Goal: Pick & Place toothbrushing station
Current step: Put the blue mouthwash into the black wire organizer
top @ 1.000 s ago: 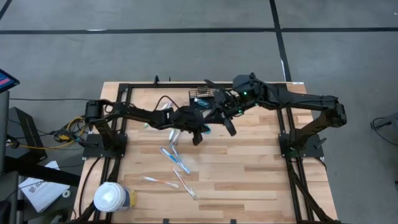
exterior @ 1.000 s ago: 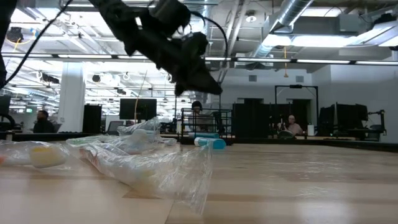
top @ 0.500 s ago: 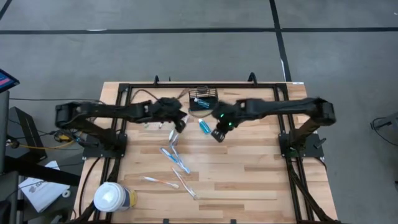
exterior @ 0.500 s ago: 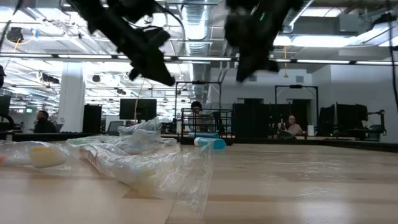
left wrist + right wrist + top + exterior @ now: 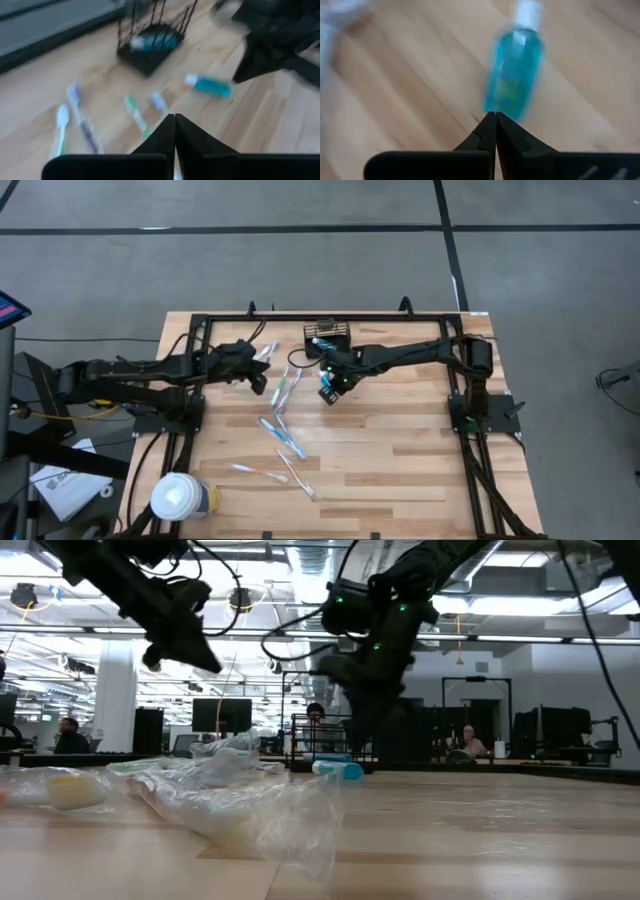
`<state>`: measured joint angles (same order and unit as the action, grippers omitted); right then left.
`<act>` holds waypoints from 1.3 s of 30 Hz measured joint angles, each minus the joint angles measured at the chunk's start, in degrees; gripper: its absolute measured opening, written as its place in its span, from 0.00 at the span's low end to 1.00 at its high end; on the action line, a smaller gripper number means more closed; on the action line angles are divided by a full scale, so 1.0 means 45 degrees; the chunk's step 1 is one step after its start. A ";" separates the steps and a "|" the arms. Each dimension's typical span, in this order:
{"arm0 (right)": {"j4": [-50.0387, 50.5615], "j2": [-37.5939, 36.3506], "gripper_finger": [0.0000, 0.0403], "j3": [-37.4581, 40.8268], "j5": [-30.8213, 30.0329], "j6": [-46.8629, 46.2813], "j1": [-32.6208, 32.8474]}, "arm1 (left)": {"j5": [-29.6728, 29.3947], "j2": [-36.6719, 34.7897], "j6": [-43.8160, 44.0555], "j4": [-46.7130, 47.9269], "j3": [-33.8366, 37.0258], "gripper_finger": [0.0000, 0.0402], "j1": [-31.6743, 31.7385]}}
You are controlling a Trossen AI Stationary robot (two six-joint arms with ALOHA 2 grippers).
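Observation:
The toothbrushing station, a small black wire basket (image 5: 326,338) (image 5: 150,45), stands at the table's far middle with a teal tube inside. A second teal tube (image 5: 324,379) (image 5: 512,70) (image 5: 338,769) lies flat on the wood just in front of it. My right gripper (image 5: 332,390) (image 5: 495,117) is shut, pointing steeply down at that tube's end away from its cap. My left gripper (image 5: 260,383) (image 5: 175,120) is shut and raised, left of the basket. Toothbrushes (image 5: 285,385) (image 5: 135,112) lie between the two grippers. My right gripper's shut tips stand over the lying teal tube's end (image 5: 495,107) opposite its white cap, coming from above. Whether they touch the tube I cannot tell.
More wrapped toothbrushes (image 5: 283,435) (image 5: 260,472) (image 5: 297,475) lie near the table's middle and front; in the low view they fill the foreground (image 5: 230,800). A white-lidded cup (image 5: 182,498) stands at the near left corner. Black frame rails (image 5: 470,395) run along both sides.
My left gripper has drawn back toward the table's left edge, rising a little and rolling. My right gripper has swung from beside the basket down and leftward onto the lying teal tube, tipping steeply downward. Both stayed shut. The tube and basket kept their places.

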<state>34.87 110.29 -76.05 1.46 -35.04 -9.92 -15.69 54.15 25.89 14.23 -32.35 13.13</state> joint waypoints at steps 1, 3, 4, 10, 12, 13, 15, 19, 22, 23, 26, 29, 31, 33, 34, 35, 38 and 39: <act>-0.0082 0.0067 0.00 -0.0145 -0.0006 -0.0028 -0.0044 | -0.0002 -0.0003 -0.0009 0.0036 0.0072 0.00 0.0010; -0.0517 0.0184 0.00 -0.0401 -0.0007 -0.0086 -0.0175 | 0.0037 0.0000 -0.0061 0.0395 0.0192 0.00 0.0010; -0.0180 0.0158 0.00 -0.0398 -0.0015 -0.0088 -0.0257 | 0.0117 0.0032 -0.0069 0.0240 0.0178 0.00 0.0010; -0.0528 0.0167 0.00 -0.0529 -0.0277 -0.0235 -0.0513 | 0.0415 0.0215 -0.0357 0.0253 0.0142 0.00 0.0024; -0.0587 0.0173 0.00 -0.0520 -0.0125 -0.0276 -0.0514 | 0.0459 0.0211 -0.0426 0.0169 0.0145 0.00 0.0033; -0.0744 0.0173 0.00 -0.0520 -0.0010 -0.0345 -0.0501 | 0.0464 0.0214 -0.0444 0.0203 0.0143 0.00 0.0034; -0.0891 0.0173 0.00 -0.0520 0.0022 -0.0550 -0.0417 | 0.0464 0.0214 -0.0461 0.0213 0.0143 0.00 0.0034; -0.0906 0.0199 0.00 -0.0520 0.0028 -0.0868 -0.0368 | 0.0464 0.0214 -0.0661 0.0218 0.0143 0.00 0.0034; -0.0810 0.0649 0.00 -0.0520 -0.0045 -0.0992 -0.0400 | 0.0464 0.0214 -0.0726 0.0219 0.0143 0.00 0.0034; -0.0568 0.0779 0.00 -0.0469 -0.0100 -0.0995 -0.0406 | 0.0464 0.0214 -0.0738 0.0216 0.0143 0.00 0.0034; -0.0771 0.0880 0.00 -0.0504 -0.0268 -0.0923 -0.0410 | 0.0464 0.0214 -0.0693 0.0191 0.0143 0.00 0.0034; -0.0684 0.0623 0.00 -0.0708 -0.0284 -0.0722 -0.0602 | 0.0464 0.0214 -0.0646 0.0154 0.0143 0.00 0.0034; -0.0085 0.0463 0.00 -0.0717 -0.0503 -0.0416 -0.0797 | 0.0477 0.0214 -0.0603 0.0079 0.0143 0.00 0.0034; -0.0244 0.0479 0.00 -0.0753 -0.0698 -0.0237 -0.0991 | 0.0483 0.0214 -0.0594 0.0043 0.0143 0.00 0.0034; -0.0074 0.0479 0.00 -0.0753 -0.0716 -0.0164 -0.1082 | 0.0483 0.0214 -0.0573 -0.0011 0.0143 0.00 0.0034; -0.0063 0.0480 0.00 -0.0753 -0.0711 -0.0144 -0.1157 | 0.0483 0.0214 -0.0568 -0.0046 0.0143 0.00 0.0034; -0.0230 0.0780 0.00 -0.0766 -0.0677 -0.0079 -0.1215 | 0.0559 0.0214 -0.0554 -0.0053 0.0140 0.00 0.0098; -0.0148 0.0837 0.00 -0.0731 -0.0666 -0.0074 -0.1234 | 0.0561 0.0214 -0.0554 -0.0041 0.0143 0.00 0.0102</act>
<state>34.20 114.05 -79.34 -1.53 -35.38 -15.48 -13.17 55.11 23.40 14.04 -31.70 13.58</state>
